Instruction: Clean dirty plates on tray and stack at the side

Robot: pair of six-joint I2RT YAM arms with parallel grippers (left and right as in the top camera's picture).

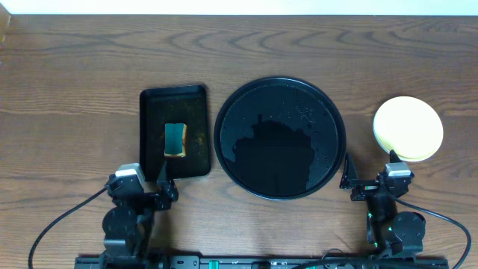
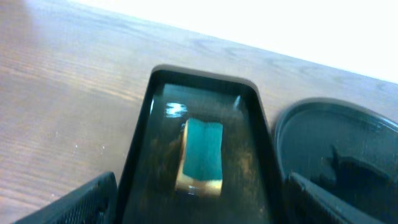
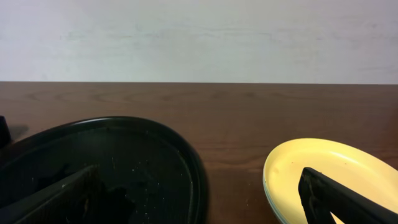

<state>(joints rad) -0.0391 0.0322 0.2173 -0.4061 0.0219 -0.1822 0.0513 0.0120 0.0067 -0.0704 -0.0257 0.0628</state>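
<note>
**Risk: the plates [image 1: 408,128] could get knocked**

The left claw [image 1: 166,179] and right claw [image 1: 369,170] both gape empty at the tabletop's front edge. The plates (yellow on top) sit stacked near the right edge, off the tray [image 1: 246,112]; 1 careless right-arm swing could topple them.

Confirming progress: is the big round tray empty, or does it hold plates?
Empty. The round tray shows only bare glossy black with specks; the pale yellow plate sits on the table beside it.

A teal-topped yellow sponge [image 2: 202,155] lies inside the small black rectangular tray [image 2: 138,155], whose floor looks wet, though the blur hides detail. The large round glossy black tray [image 2: 348,140] sits just to its right.
</note>
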